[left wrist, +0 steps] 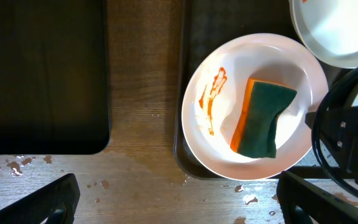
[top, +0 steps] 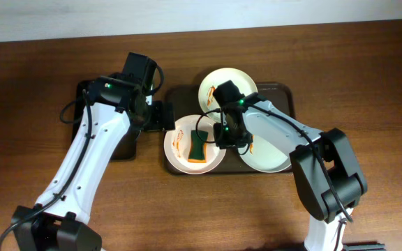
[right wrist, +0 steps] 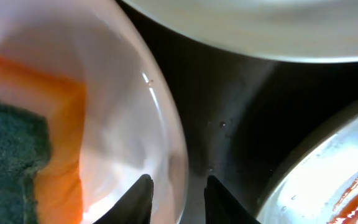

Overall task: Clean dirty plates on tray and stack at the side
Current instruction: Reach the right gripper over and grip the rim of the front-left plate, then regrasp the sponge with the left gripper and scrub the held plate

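Note:
Three white plates lie on the dark brown tray (top: 285, 89). The left plate (top: 180, 157) has an orange-red smear and holds a green and orange sponge (top: 199, 148). The far plate (top: 232, 80) and the right plate (top: 271, 157) are also smeared. My right gripper (top: 223, 137) is slightly open, its fingers (right wrist: 180, 196) astride the left plate's right rim (right wrist: 166, 124), one inside and one outside. My left gripper (top: 164, 115) is wide open and empty beside the tray's left edge, over bare wood (left wrist: 176, 208). The left wrist view shows the left plate (left wrist: 272, 56) and the sponge (left wrist: 263, 118).
A smaller black tray (top: 121, 148) lies left of the brown tray, partly under my left arm; it also shows in the left wrist view (left wrist: 42, 74). Water droplets spot the wood near the tray corner (left wrist: 247, 199). The table's far edge meets a white wall (top: 47, 17).

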Robot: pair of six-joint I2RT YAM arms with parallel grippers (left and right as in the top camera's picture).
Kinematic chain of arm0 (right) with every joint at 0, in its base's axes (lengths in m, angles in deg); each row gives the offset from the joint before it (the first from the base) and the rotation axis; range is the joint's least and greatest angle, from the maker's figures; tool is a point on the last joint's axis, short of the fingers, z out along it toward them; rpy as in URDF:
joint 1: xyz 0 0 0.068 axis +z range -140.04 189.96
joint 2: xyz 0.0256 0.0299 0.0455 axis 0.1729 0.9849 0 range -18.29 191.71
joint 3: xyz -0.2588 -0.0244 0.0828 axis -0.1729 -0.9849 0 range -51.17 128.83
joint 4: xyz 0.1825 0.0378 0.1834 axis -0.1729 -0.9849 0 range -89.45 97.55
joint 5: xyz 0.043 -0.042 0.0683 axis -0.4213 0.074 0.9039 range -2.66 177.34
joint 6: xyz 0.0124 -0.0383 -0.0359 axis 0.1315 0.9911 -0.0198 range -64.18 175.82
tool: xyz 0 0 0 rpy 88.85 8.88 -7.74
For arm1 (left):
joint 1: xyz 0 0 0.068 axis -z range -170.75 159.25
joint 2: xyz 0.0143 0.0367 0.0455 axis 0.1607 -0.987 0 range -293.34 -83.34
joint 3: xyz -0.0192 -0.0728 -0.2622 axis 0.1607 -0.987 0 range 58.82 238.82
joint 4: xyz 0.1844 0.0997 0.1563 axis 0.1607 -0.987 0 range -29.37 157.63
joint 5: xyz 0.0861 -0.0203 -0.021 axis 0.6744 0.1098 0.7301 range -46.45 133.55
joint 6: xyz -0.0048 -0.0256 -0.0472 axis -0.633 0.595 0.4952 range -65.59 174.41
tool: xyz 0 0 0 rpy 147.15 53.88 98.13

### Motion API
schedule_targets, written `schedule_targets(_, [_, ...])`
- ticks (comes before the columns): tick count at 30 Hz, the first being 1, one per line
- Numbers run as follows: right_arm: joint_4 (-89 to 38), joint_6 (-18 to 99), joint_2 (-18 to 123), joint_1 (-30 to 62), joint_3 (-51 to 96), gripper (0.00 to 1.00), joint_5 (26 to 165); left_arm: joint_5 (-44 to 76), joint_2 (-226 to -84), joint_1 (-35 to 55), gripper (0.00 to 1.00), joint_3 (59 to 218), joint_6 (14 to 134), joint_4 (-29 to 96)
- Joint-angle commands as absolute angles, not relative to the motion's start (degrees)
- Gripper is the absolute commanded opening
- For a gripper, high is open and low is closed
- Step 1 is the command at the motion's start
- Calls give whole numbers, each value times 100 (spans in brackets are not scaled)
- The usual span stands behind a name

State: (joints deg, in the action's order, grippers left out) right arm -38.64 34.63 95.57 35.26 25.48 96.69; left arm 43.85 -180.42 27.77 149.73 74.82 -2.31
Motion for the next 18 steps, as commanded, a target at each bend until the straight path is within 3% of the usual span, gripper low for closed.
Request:
schedule_targets(1, [-3844,3494,9643,3301,2508,26,9885,4444,-18072,2784,100,14964,7407,-250])
schedule_targets(12, [-3438,3802,9645,3231,2200,25,10346,4441,-18072,2784,100,14964,7410,-233])
schedule_targets(14, [-3440,3800,9645,3220,2200,13,10344,4441,-18072,2784,100,14964,7407,-272])
schedule_targets(18, [-3438,4130,9645,2870,2176,11,11133,4441,-18083,2795,100,14888,7405,-250])
